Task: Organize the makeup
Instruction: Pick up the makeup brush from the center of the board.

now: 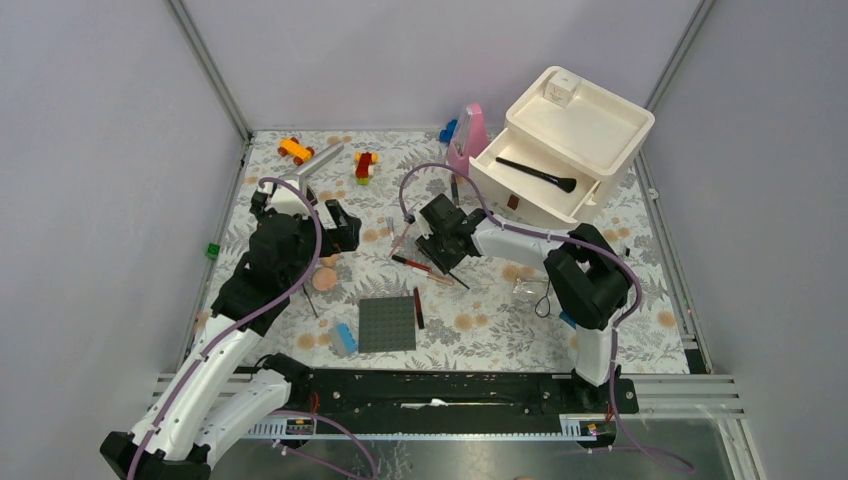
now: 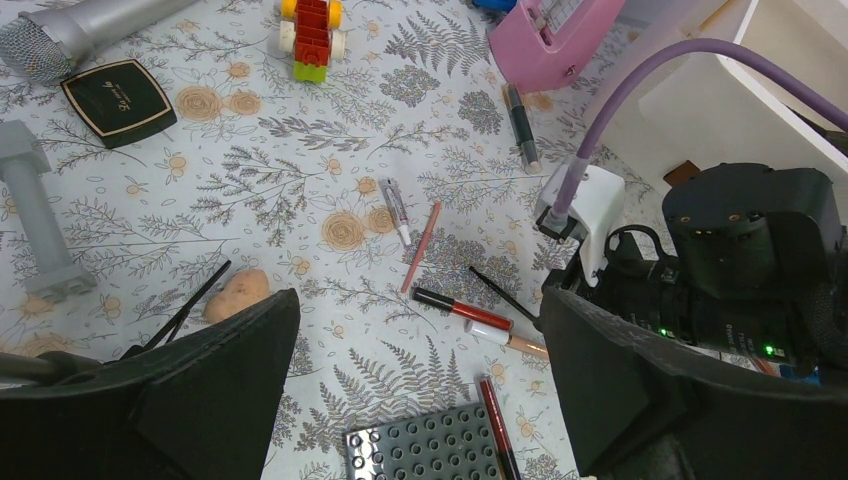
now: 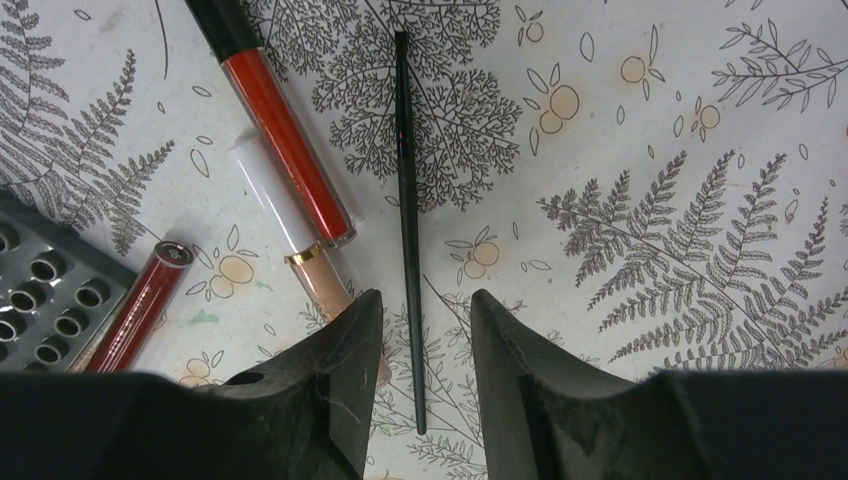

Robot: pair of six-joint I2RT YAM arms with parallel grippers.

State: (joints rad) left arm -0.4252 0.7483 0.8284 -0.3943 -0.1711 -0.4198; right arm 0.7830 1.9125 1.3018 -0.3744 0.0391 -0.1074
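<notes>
The thin black brush [image 3: 408, 200] lies flat on the flowered tablecloth [image 3: 650, 200]. In the right wrist view its long axis runs almost straight up and down the picture, in line with the gripper's reach. Its slightly thicker end points away from the wrist and its tapered end points back under the gripper. Which end carries the bristles cannot be told.

The right gripper [image 3: 425, 300] hangs low over the brush with its jaws parted. The tapered part of the brush passes through the gap between the two fingers, closer to the finger on the left of that picture. Neither finger presses on it, so the brush is loose on the cloth, not gripped.

Just beside the brush, on the left of that view, a red lip gloss tube [image 3: 285, 130] and a pale tube with a white cap [image 3: 290, 240] lie side by side. Farther left, a second red stick [image 3: 140, 305] rests against the edge of the grey studded plate [image 3: 40, 290].

The left gripper [image 2: 418, 300] is spread wide and holds nothing, well apart from the brush.

At the far right of the table, the white drawer box [image 1: 560, 150] has its drawer pulled out.
</notes>
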